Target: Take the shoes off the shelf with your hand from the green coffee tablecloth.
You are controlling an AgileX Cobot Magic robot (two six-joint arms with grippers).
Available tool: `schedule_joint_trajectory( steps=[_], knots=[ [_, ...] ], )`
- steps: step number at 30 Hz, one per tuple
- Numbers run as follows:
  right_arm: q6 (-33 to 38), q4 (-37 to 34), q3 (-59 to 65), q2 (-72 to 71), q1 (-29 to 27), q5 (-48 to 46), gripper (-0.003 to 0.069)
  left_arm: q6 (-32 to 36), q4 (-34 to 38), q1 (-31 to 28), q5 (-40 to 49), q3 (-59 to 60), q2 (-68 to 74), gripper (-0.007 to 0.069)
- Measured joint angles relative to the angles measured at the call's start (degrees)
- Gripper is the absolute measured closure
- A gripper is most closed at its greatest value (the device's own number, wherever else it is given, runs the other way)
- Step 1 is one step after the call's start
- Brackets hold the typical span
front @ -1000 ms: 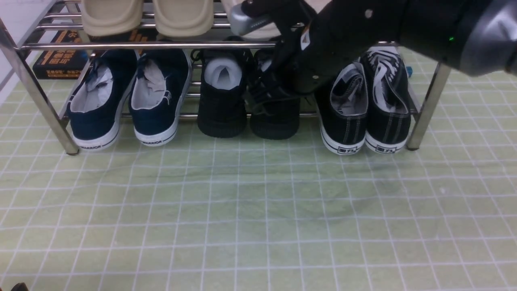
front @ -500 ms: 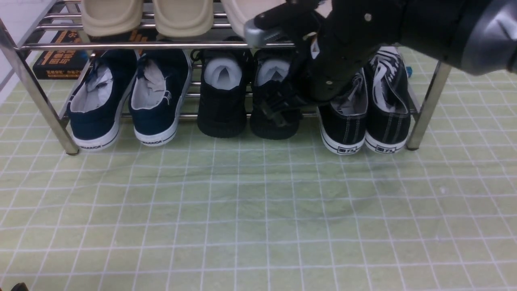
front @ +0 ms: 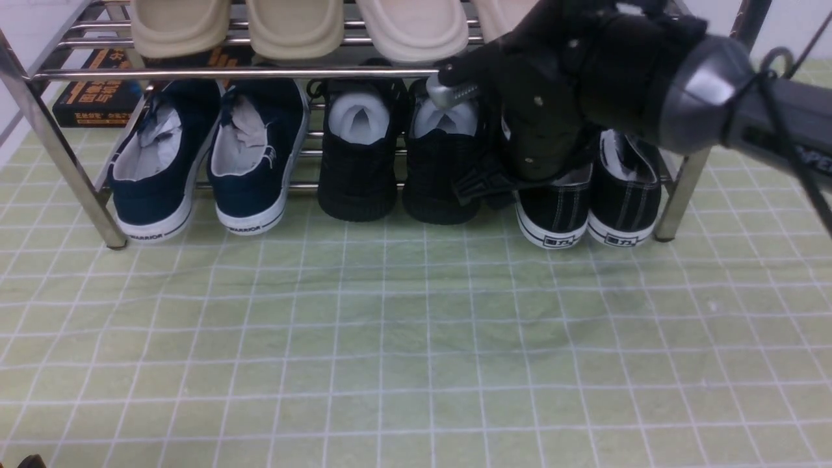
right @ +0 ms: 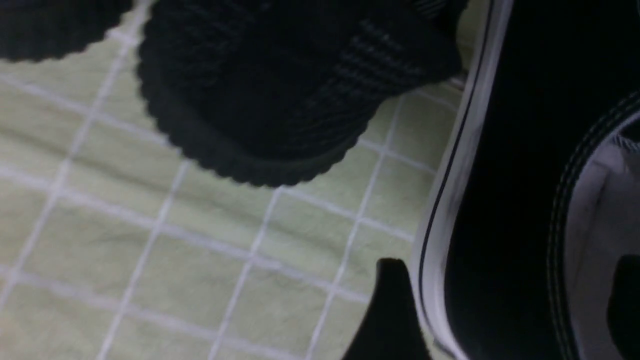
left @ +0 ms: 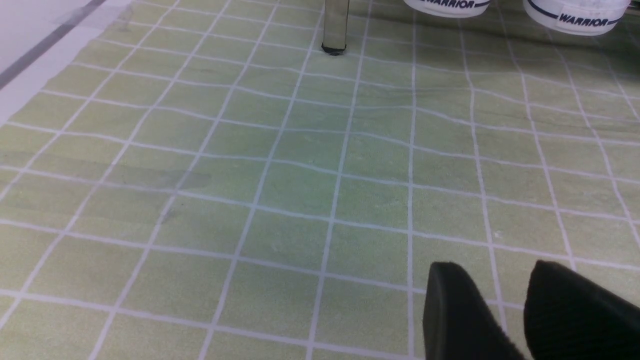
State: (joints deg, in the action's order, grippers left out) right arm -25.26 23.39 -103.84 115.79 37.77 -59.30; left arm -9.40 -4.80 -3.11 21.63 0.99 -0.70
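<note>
Two-tier shelf (front: 227,73) of shiny chrome tubes stands toward the far edge of the pale green cloth (front: 416,338) with a thin white grid.

Lower tier, left end to right end, heels facing out:
- navy canvas pair (front: 195,175) with white soles
- all-black mesh sneakers (front: 396,169)
- pair of black canvas low-top shoes (front: 617,201), white stitching, white striped soles, at the right end, just beside the shelf's right front leg (front: 676,195)

Upper tier: beige slippers (front: 292,26) in a row.

Right gripper (right: 505,310), black, on a bulky black and silver-grey arm (front: 689,91), comes in from the right and sits over the left shoe of the black canvas pair. Jaws spread. In the wrist view one finger (right: 392,310) is outside the white sole, just beside it. The other (right: 625,300) is inside the shoe's opening. The shoe's side wall lies between them, not pinched. Both shoes are on the shelf.

Left gripper (left: 510,320) is low over bare cloth, well out from the shelf's left end. Jaws spread, only cloth showing between them.
</note>
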Motion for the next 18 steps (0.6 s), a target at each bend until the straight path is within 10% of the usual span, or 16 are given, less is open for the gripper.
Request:
schedule_joint_trajectory(
  steps=[13,18],
  knots=[
    [-2.97,6.82,-0.05,3.85,0.0,2.58,0.0241,0.0,0.0,0.0,0.0,0.0,0.0,0.0383],
    [-3.11,7.27,-0.05,4.05,0.0,1.61,0.0515,0.0,0.0,0.0,0.0,0.0,0.0,0.0383]
  ],
)
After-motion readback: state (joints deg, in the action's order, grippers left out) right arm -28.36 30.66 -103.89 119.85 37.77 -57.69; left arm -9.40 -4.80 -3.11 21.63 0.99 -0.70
